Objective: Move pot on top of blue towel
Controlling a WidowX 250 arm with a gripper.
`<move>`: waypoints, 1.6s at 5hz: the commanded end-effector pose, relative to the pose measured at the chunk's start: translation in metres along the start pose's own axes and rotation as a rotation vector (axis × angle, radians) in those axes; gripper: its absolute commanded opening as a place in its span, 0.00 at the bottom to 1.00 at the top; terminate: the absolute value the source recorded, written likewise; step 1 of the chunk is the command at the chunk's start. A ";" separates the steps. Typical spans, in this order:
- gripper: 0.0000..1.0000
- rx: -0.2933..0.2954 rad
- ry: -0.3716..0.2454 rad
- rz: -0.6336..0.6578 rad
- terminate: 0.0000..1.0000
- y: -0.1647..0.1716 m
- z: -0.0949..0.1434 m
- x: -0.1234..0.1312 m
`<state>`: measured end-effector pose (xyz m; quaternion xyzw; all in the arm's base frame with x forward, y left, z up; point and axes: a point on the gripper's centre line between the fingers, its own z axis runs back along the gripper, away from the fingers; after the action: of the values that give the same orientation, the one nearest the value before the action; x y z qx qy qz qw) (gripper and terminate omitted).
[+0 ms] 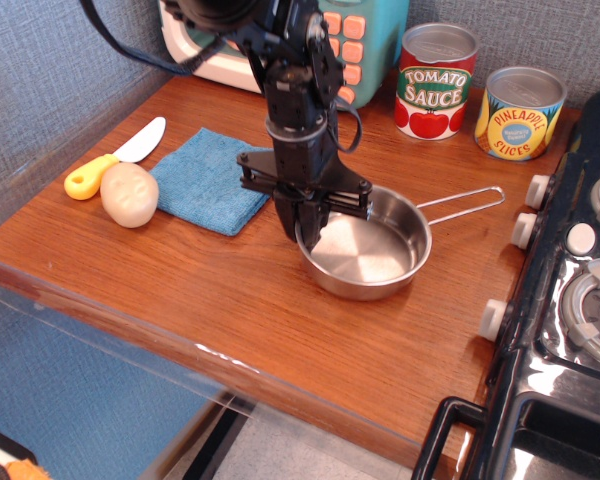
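Note:
The pot (370,255), a small shallow steel pan, sits right of the table's middle. Its wire-loop handle (465,203) points right toward the stove. My black gripper (308,226) is shut on the pot's left rim, with one finger inside the pan and one outside. The pot looks slightly tipped, and I cannot tell if it is off the wood. The blue towel (205,180) lies flat to the left of the gripper, apart from the pot, with nothing on it.
A yellow-handled knife (115,160) and a cream potato-like toy (130,193) lie left of the towel. A tomato sauce can (437,80) and a pineapple can (520,112) stand at the back. A teal toy appliance (352,40) stands behind the arm. A black stove (580,280) borders the right side.

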<state>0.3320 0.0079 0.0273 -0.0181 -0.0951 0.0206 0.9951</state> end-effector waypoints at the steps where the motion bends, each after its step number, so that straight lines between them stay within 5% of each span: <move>1: 0.00 0.019 -0.144 -0.005 0.00 0.064 0.055 0.021; 3: 0.00 -0.017 -0.123 0.004 0.00 0.132 0.039 0.020; 7: 0.00 0.051 -0.107 0.042 0.00 0.148 0.023 0.036; 8: 1.00 0.057 -0.090 0.056 0.00 0.147 0.021 0.035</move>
<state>0.3503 0.1522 0.0333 -0.0014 -0.1169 0.0549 0.9916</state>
